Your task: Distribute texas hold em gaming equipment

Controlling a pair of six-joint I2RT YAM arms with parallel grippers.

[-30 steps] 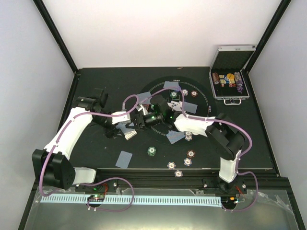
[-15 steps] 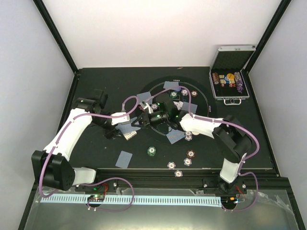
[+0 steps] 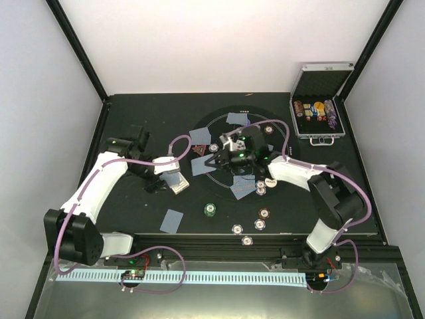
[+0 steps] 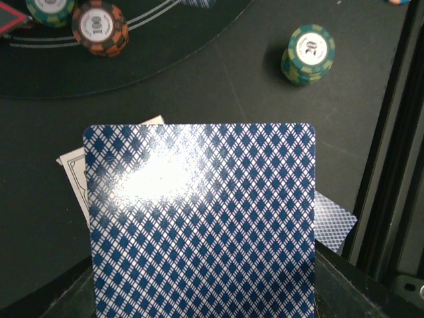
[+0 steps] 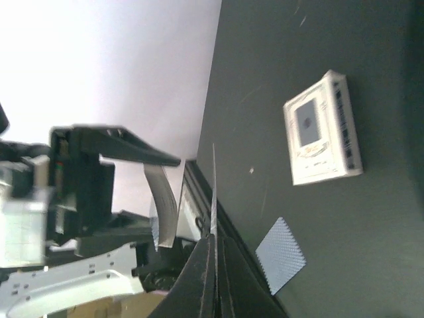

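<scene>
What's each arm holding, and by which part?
Left gripper jaws clamp a card stack by its near end; right gripper pinches one card by its edge.

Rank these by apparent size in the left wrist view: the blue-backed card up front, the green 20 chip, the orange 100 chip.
1. The blue-backed card, by far largest, being nearest the camera.
2. The green 20 chip and orange 100 chip look alike; no ranking.

Left pincer [image 3: 171,174] grips a card stack [image 3: 176,184] just left of the round mat [image 3: 222,179]. Right pincer [image 3: 214,161] over the mat, clamped on a single card [image 3: 202,165]. Green chip [image 3: 210,210] and a loose card [image 3: 172,220] lie on the surface [image 3: 126,212], nearer the arm bases.
</scene>
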